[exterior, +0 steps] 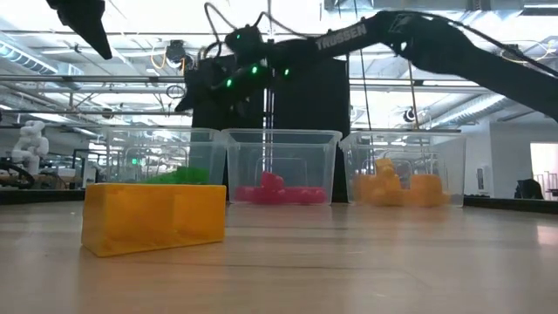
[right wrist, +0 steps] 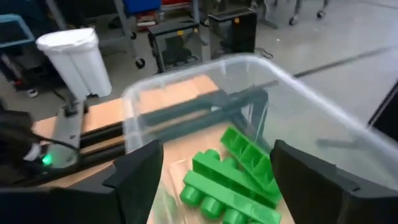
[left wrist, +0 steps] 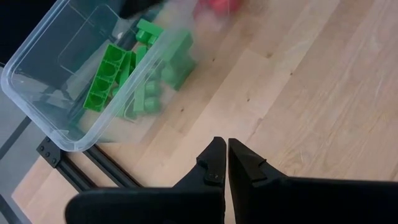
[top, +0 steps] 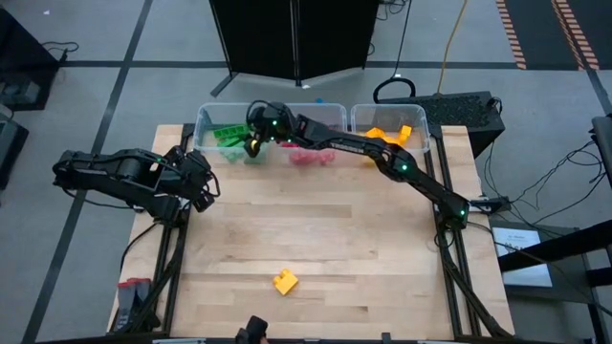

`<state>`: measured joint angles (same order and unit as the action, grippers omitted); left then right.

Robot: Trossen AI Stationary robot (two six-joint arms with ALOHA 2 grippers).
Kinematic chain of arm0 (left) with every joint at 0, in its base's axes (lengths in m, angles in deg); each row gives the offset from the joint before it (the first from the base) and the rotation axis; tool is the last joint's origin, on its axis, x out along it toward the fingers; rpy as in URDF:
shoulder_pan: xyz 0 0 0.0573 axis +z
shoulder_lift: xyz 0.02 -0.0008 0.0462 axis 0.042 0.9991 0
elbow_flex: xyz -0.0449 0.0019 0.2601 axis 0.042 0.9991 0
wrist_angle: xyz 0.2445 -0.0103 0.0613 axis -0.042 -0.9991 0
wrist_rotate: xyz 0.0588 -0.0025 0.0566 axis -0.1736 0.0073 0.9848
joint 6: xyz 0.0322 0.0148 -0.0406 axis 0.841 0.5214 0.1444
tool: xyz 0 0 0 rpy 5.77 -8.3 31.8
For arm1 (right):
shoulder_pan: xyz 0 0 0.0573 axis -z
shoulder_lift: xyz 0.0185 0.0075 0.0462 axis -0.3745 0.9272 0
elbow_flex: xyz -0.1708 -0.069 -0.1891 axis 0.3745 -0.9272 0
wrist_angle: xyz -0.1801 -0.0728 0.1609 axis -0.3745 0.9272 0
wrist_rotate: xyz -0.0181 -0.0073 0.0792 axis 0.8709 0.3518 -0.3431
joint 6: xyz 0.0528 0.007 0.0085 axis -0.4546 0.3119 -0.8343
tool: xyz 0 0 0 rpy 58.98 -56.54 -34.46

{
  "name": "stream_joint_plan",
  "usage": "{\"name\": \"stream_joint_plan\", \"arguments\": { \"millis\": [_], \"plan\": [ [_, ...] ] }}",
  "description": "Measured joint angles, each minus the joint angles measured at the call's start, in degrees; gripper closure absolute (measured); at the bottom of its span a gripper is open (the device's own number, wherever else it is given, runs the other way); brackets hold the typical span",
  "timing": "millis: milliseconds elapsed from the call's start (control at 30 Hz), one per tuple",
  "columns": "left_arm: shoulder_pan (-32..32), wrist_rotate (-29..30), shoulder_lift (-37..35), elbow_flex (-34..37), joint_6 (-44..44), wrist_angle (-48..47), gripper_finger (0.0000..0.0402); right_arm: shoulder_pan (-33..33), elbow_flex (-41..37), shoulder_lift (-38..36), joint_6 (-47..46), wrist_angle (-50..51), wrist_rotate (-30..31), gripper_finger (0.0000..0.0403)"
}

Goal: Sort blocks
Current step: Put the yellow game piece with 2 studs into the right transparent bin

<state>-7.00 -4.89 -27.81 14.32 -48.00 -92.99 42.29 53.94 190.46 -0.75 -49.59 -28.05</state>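
Three clear bins stand along the table's far edge. The left bin [top: 203, 117] holds green blocks [right wrist: 231, 182], the middle bin [top: 330, 113] red blocks [exterior: 272, 189], and the right bin [top: 421, 119] yellow blocks [exterior: 397, 187]. One yellow block [top: 285, 281] lies flat on the table near its front edge. My right gripper [right wrist: 217, 163] hangs over the green bin, open, with nothing between its fingers. My left gripper [left wrist: 227, 152] is shut and holds nothing, above the table's left side near the green bin.
The wooden tabletop [top: 325, 229] between the bins and the lone yellow block is bare. My right arm [top: 402, 167] stretches across the red and yellow bins. Beyond the left edge stand a dark cabinet [top: 292, 38] and a white waste bin [right wrist: 74, 56].
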Motion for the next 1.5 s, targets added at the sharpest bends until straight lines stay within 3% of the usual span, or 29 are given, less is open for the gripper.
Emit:
{"name": "stream_joint_plan", "arguments": {
  "millis": [167, 367, 567, 667, 867, 1000, 1500],
  "plan": [
    [0.0, 0.0, -0.2, 0.0, 0.0, -0.2, 0.0402, -0.1, 0.0, -8.5, 7.8, 7.1, -1.2, 0.0123],
    [0.0, -0.3, -0.3, 0.0, 0.0, -0.2, 0.0402, -2.2, 0.6, -23.2, 15.1, 26.7, -1.7, 0.013],
    [0.0, -0.3, -0.3, 0.0, -0.1, 0.0, 0.0402, -8.8, 0.0, -28.4, 13.1, 45.9, -11.6, 0.0132],
    [0.0, -0.3, -0.3, 0.0, -0.4, 0.1, 0.0402, -14.4, 0.4, -29.9, 13.0, 51.4, -13.2, 0.0133],
    [0.0, -0.3, -0.3, 0.0, -0.4, 0.3, 0.0402, -26.8, -0.1, -24.4, 18.5, 52.5, -13.1, 0.0133],
    [0.0, -0.3, -0.3, 0.0, -0.5, 0.3, 0.0402, -31.3, 0.3, -21.3, 20.7, 49.2, -13.0, 0.0133],
    [0.0, -0.9, -0.3, 0.0, -0.7, 0.6, 0.0402, -36.3, 0.0, -5.4, 27.0, 50.1, -11.1, 0.0133]
  ]
}}
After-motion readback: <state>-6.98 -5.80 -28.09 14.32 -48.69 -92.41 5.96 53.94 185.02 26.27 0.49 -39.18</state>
